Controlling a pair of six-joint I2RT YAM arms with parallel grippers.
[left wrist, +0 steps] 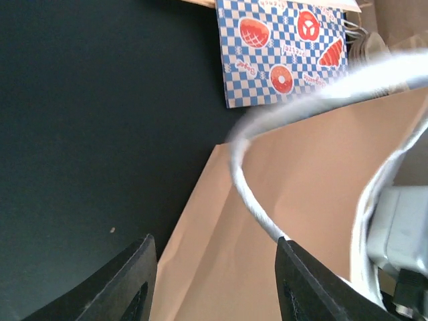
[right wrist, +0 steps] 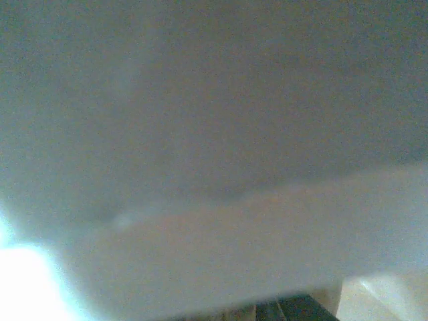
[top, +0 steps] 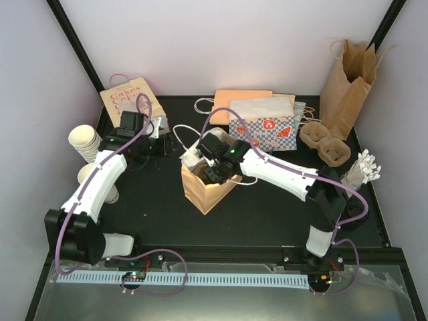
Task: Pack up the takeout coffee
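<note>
The takeout coffee does not show in any view. An open brown paper bag (top: 204, 190) with white rope handles stands mid-table. My right gripper (top: 217, 172) reaches down into its mouth; its fingers are hidden there, and the right wrist view is a blurred grey-tan surface. My left gripper (top: 157, 139) is behind and to the left of the bag. In the left wrist view it (left wrist: 215, 244) is open and empty, facing the bag's side (left wrist: 294, 221). A white handle (left wrist: 251, 194) runs just past the right finger (left wrist: 301, 281).
Stacked lidless cream cups (top: 83, 142) stand at the left edge. A "Cakes" bag (top: 130, 100), flat orange bags (top: 244, 103) and a checkered bag (top: 262, 130) lie at the back. A pulp cup carrier (top: 324, 144) and a tall brown bag (top: 348, 83) are at the right.
</note>
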